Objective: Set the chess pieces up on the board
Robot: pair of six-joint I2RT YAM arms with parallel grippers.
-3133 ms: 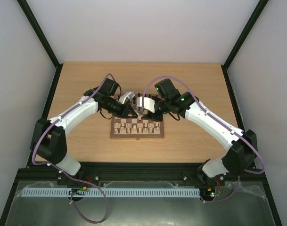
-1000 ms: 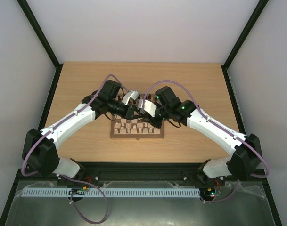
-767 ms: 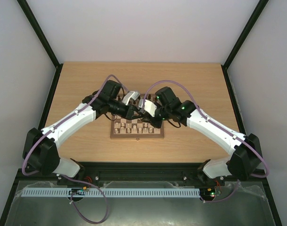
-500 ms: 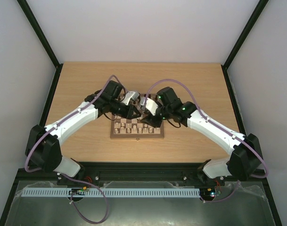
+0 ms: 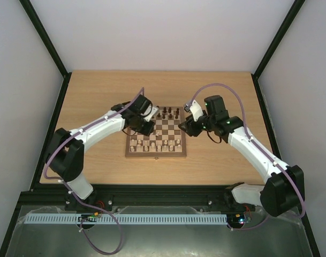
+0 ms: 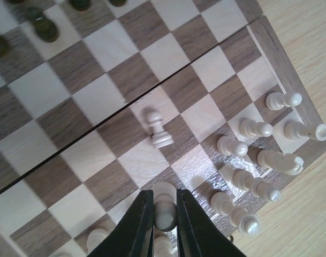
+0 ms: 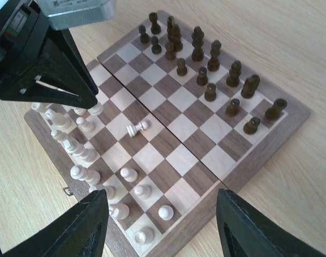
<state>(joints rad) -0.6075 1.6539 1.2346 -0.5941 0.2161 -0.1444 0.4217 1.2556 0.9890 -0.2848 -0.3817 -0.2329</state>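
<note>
A light wood tabletop (image 5: pixel 98 91) fills the middle of the overhead view, black frame posts (image 5: pixel 45 37) slant up at upper left and upper right against plain white walls (image 5: pixel 163 32), and a white slotted strip (image 5: pixel 152 219) runs along the bottom.

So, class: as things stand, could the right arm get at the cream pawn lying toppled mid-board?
Probably yes. The right gripper is open and empty, the squares around the toppled pawn are bare, and the left gripper, shut on another cream pawn, sits to one side.
</note>
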